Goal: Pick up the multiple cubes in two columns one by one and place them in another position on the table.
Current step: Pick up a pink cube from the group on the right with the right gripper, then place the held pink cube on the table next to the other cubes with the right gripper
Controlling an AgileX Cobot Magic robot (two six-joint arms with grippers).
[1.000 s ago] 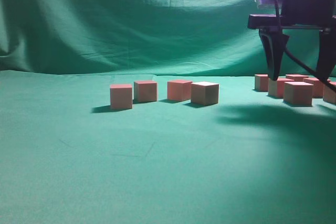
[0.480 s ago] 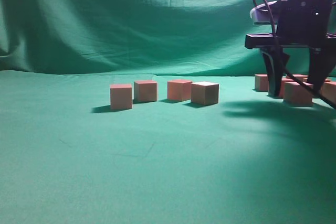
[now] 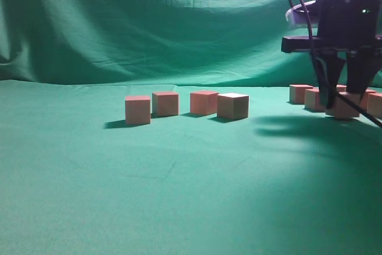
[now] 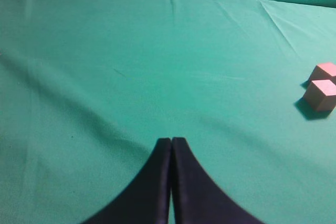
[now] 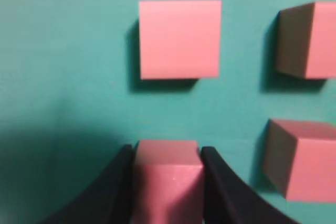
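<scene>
The right pincer [image 5: 167, 182] has its two dark fingers pressed against both sides of one small matte pink-topped cube [image 5: 167, 174], grasping it while the cube sits low among its neighbours on the green cloth-draped counter [image 3: 179, 195]. This is the pick-up step for one cube from the two-column group: three more pink cubes [image 5: 179, 39] lie just ahead of and beside the pincer, close but apart from it. Well off to the pincer's left side in the exterior view, a row of four placed cubes [image 3: 186, 104] stands on the counter. The left pincer [image 4: 171, 145] is clenched, holding nothing, over bare cloth. The next move probably calls for a straight lift clear of the neighbouring cubes, then a carry toward that row.
</scene>
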